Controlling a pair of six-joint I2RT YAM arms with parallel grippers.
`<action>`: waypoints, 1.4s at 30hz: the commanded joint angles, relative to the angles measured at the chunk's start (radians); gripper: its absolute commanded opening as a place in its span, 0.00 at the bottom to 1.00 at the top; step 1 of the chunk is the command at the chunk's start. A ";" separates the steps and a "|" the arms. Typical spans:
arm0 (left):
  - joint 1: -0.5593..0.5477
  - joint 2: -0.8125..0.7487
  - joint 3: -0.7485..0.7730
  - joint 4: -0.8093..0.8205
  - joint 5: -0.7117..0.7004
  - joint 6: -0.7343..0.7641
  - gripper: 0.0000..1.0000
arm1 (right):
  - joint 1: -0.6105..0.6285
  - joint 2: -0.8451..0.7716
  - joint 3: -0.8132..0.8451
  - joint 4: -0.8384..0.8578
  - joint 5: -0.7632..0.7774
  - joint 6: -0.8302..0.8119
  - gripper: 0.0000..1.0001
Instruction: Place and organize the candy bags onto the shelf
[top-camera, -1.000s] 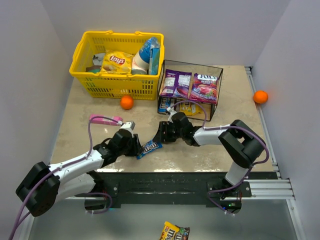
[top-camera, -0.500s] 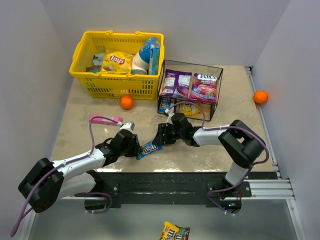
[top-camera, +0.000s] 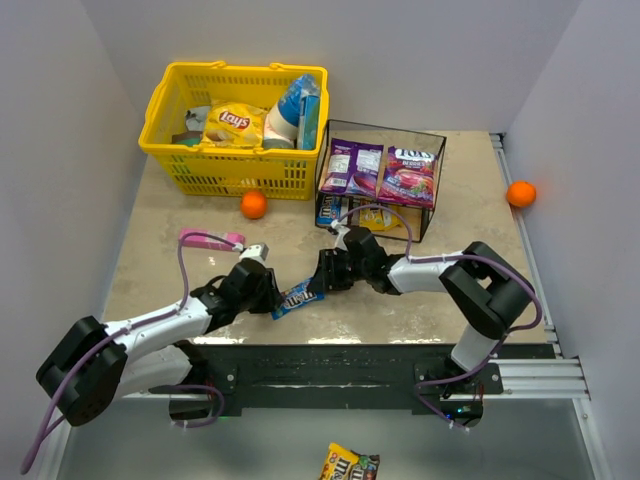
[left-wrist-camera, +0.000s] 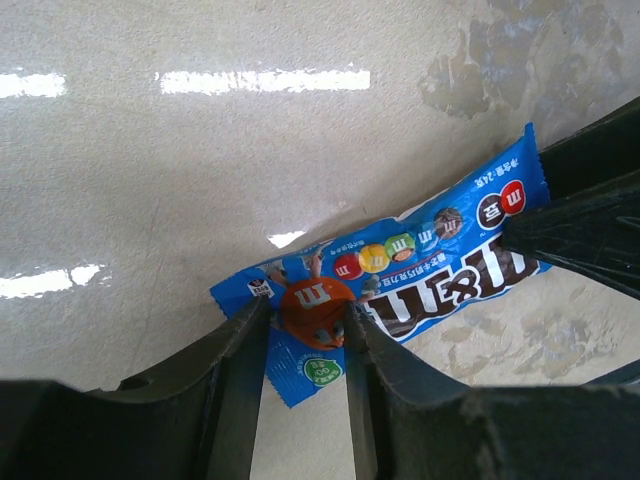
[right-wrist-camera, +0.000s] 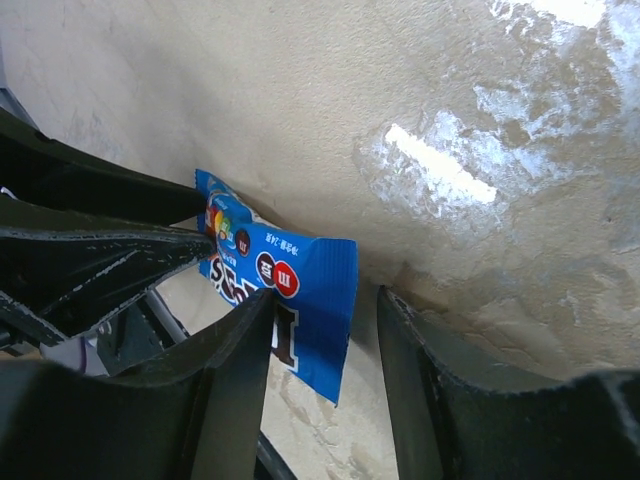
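Left gripper (top-camera: 274, 296) is pinching the blue packet (top-camera: 300, 295) by its near end. In the left wrist view both fingers (left-wrist-camera: 238, 372) press in on the packet (left-wrist-camera: 400, 275) at the orange M&M figure, and the rest sticks out away from the wrist.

Right gripper (top-camera: 324, 273) is at the packet's other end, tip to tip with the left one. In the right wrist view that end of the packet (right-wrist-camera: 290, 300) sits between the jaws. It is against one finger (right-wrist-camera: 232, 385), with a visible gap to the other, so the jaws are spread and not clamped.

The packet spans the two grippers near the front middle of the table (top-camera: 470, 205), well in front of the shelf (top-camera: 385, 127). It looks lifted just off the tabletop, but I can't confirm this from these angles.

On the shelf, two purple bags (top-camera: 350, 165) lie side by side on the top board. Small packets on the lower board (top-camera: 328, 210) are partly hidden.

Off to the side:
- yellow basket (top-camera: 200, 165) behind and left of the shelf
- orange ball (top-camera: 254, 204) in front of the basket
- pink pack (top-camera: 210, 238) near the left arm
- one more candy bag (top-camera: 348, 463) on the floor below the table edge
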 joint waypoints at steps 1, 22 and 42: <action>0.000 -0.009 0.008 -0.045 -0.052 -0.002 0.40 | 0.003 0.006 0.009 0.025 -0.058 -0.004 0.42; -0.002 -0.285 0.164 -0.218 -0.224 0.063 0.95 | -0.046 -0.385 -0.169 0.009 0.318 0.222 0.00; 0.000 -0.325 0.166 -0.232 -0.238 0.051 1.00 | -0.129 -1.020 -0.267 -0.560 1.117 0.679 0.00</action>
